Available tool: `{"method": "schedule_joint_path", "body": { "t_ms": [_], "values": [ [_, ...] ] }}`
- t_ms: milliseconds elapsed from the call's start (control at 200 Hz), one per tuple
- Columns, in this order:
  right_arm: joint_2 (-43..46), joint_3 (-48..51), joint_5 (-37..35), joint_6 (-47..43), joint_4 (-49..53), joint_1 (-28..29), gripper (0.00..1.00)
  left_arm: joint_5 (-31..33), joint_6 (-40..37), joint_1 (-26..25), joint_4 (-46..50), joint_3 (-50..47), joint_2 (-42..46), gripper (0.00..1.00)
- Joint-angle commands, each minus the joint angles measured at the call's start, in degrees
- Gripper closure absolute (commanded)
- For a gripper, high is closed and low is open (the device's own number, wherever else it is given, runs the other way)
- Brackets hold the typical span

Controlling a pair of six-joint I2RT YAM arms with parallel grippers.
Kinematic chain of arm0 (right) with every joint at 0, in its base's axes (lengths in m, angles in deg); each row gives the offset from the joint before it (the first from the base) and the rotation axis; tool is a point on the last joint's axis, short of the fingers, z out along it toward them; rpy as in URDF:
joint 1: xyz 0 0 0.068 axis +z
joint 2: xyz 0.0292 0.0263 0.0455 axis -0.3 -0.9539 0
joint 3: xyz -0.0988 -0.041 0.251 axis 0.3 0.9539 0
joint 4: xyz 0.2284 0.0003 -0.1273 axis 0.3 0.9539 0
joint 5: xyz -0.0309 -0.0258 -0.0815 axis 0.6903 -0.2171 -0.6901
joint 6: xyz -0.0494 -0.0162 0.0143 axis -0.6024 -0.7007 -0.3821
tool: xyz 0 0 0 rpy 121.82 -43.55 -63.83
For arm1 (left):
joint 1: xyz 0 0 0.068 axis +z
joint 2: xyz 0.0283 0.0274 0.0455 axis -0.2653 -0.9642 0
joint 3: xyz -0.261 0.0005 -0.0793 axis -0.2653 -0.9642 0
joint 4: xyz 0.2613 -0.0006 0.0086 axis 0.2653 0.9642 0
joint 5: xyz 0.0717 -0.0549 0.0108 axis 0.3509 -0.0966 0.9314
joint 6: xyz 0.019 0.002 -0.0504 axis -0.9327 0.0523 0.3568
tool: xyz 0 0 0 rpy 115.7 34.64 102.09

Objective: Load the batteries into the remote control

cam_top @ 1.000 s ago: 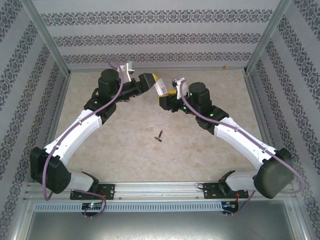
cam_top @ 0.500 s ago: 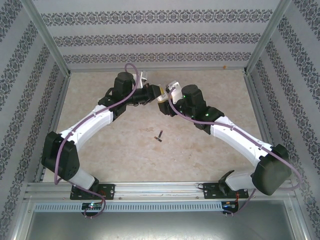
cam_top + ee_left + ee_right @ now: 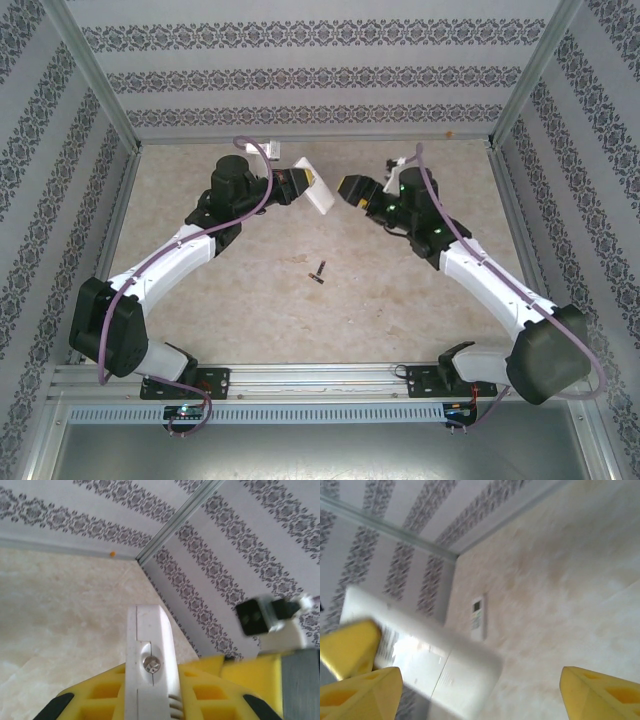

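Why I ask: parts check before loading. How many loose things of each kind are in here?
Remotes: 2, the white remote in the left tool and a second remote lying on the table
Batteries: 2, it seems; too small to be sure
Total: 4

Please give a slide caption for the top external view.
Left gripper holds the white remote control up toward the open right gripper; the batteries lie on the table between the arms.

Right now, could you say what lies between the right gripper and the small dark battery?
In the top view, only bare beige tabletop separates right gripper and battery.
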Motion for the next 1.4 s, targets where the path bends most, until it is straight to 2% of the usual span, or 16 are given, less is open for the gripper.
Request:
{"method": "schedule_joint_path", "body": {
  "t_ms": [0,60,285,575,674,774,994,1094,1144,1189,1324,1394],
  "values": [
    [-1.9,0.6,5.8,9.6,-8.8,2.0,0.18,0.3,0.0,0.2,-7.9,-0.6,1.6,0.98],
    [-3.4,-1.0,6.8,9.5,-9.3,2.6,0.22,0.1,1.5,0.3,-8.9,-0.9,1.4,0.98],
    [-6.4,-3.0,6.7,9.1,-11.6,3.4,0.49,-1.5,6.6,0.2,-12.2,-1.4,0.9,0.99],
    [-4.7,-0.1,4.4,7.6,-11.5,2.1,0.7,-3.4,13.5,0.9,-16.6,-2.0,0.5,0.99],
    [-4.4,0.3,4.7,7.4,-11.7,2.0,0.68,-4.9,16.9,1.0,-20.1,-1.9,-0.5,0.99],
    [-4.3,0.0,4.5,7.6,-11.3,1.8,0.46,-6.3,19.8,1.0,-23.4,-2.0,-1.6,0.99],
    [-4.2,-0.4,4.8,8.0,-11.9,0.1,0.46,-7.2,21.0,1.1,-24.7,-2.3,-2.0,0.99],
    [-4.5,-0.6,5.8,8.7,-12.6,-0.7,0.34,-7.9,22.9,1.1,-26.6,-2.5,-2.5,0.99],
    [-4.5,-0.8,6.1,8.7,-12.9,-0.9,0.32,-8.2,24.2,1.1,-28.4,-2.7,-2.9,0.99],
    [-4.6,-0.9,6.4,8.7,-13.2,-0.9,0.34,-8.5,25.2,1.1,-29.5,-2.7,-3.3,0.99],
    [-4.7,-0.5,6.4,8.1,-13.4,-1.1,0.55,-9.2,26.9,1.2,-31.3,-2.3,-3.7,0.99],
    [-4.4,0.3,6.5,8.0,-13.5,-1.4,0.62,-9.2,27.0,1.4,-31.2,-2.0,-3.3,0.99]
  ]
}}
